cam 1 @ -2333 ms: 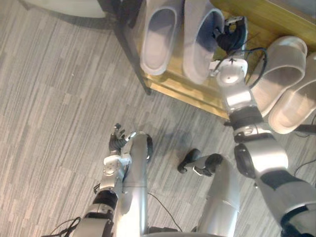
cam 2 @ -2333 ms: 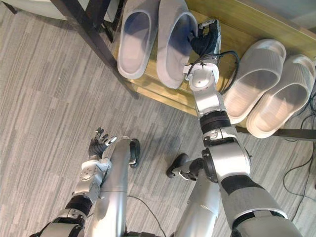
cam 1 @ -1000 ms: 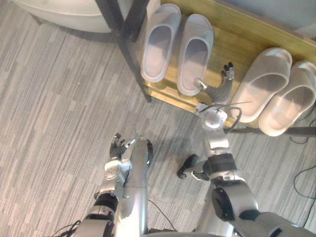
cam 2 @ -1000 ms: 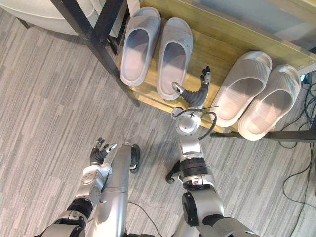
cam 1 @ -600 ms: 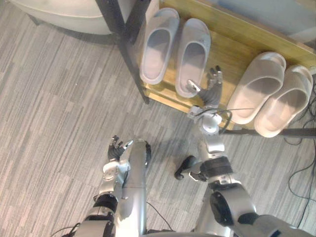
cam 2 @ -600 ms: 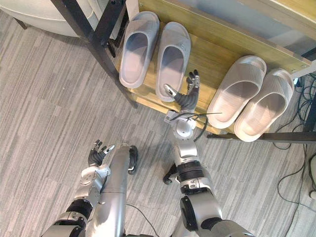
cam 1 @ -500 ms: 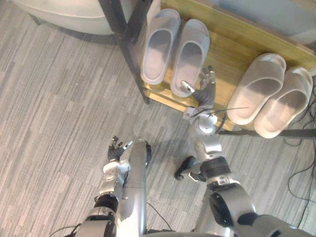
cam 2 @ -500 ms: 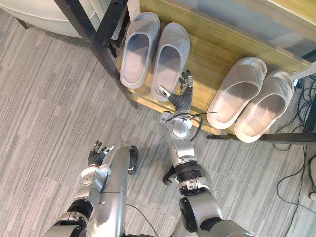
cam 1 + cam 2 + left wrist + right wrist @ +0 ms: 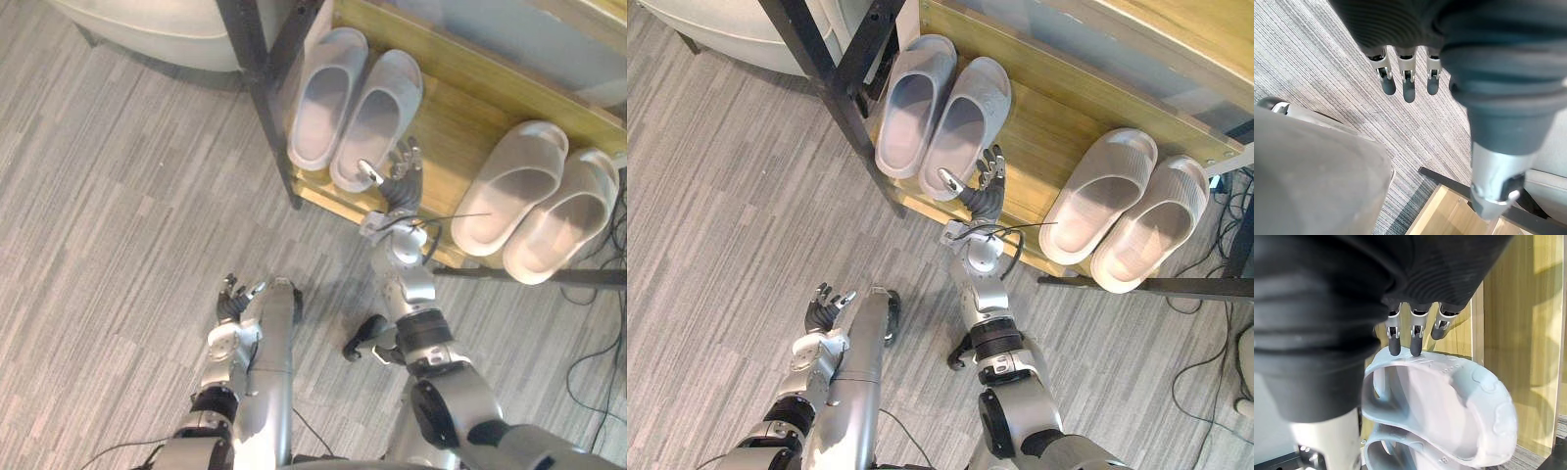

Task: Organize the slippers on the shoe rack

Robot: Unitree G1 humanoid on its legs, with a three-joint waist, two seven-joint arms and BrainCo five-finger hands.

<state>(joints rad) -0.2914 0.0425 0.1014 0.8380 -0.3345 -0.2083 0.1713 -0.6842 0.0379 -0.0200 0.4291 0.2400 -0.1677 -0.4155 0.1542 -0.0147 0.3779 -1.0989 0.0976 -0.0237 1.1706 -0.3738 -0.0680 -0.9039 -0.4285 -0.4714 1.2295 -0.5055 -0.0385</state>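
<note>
Two grey slippers lie side by side at the left end of the wooden shoe rack (image 9: pixel 460 117), the left one (image 9: pixel 323 98) and the right one (image 9: pixel 380 113). A pale beige pair (image 9: pixel 509 186) (image 9: pixel 568 215) lies at the right end. My right hand (image 9: pixel 397 188) is open at the shelf's front edge, by the heel of the right grey slipper. In the right wrist view its straight fingers (image 9: pixel 1415 335) reach the rim of that grey slipper (image 9: pixel 1444 406). My left hand (image 9: pixel 235 296) hangs open low over the floor, its fingers (image 9: pixel 1408 81) straight.
A black metal post (image 9: pixel 265 88) stands at the rack's left front corner. A pale rounded object (image 9: pixel 157 20) sits on the floor beyond it. Bare wood lies between the two pairs. Grey striped carpet (image 9: pixel 118 215) spreads to the left.
My right hand has let go of the right grey slipper and drawn back from deep on the shelf to its front edge. The camera view has shifted. The left hand has stayed put.
</note>
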